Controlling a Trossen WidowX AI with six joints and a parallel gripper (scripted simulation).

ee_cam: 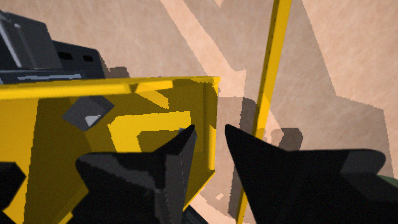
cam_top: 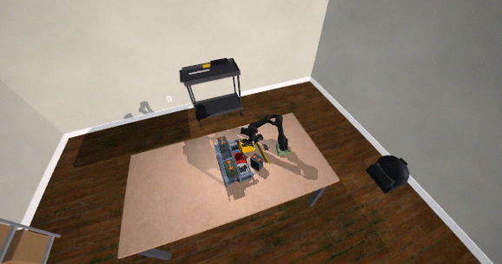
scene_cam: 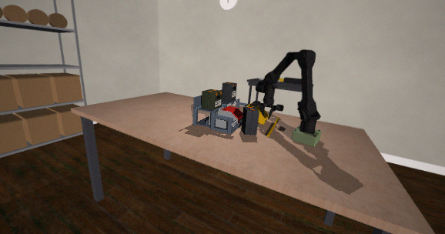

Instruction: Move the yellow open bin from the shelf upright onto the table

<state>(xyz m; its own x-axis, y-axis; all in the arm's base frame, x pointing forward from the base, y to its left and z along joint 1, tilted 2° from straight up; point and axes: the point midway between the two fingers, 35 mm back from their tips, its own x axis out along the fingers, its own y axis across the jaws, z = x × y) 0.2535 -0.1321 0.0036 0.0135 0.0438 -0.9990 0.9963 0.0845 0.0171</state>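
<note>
The yellow open bin (cam_top: 248, 148) (scene_cam: 262, 118) (ee_cam: 212, 150) is at the arm-side end of the blue-grey shelf rack (scene_cam: 195, 115). Its underside is hidden, so I cannot tell what it rests on. A dark grey part (ee_cam: 88, 113) shows inside it in the wrist view; the arm covers much of the rest. My gripper (cam_top: 247, 142) (ee_cam: 209, 128) points down at the bin's near end wall. Its fingers are parted, one tip over the inside and one outside. A gap shows between each tip and the wall, and nothing is gripped.
A yellow bar (cam_top: 264, 154) (scene_cam: 273, 127) (ee_cam: 272, 65) lies on the table (cam_top: 174, 198) (scene_cam: 162, 122) between the bin and the arm's green base (cam_top: 283, 151) (scene_cam: 306, 137). A dark box (cam_top: 256, 163) (scene_cam: 250, 122) stands beside the rack. A red bin (cam_top: 239, 158) (scene_cam: 234, 111) and other boxes are on the rack.
</note>
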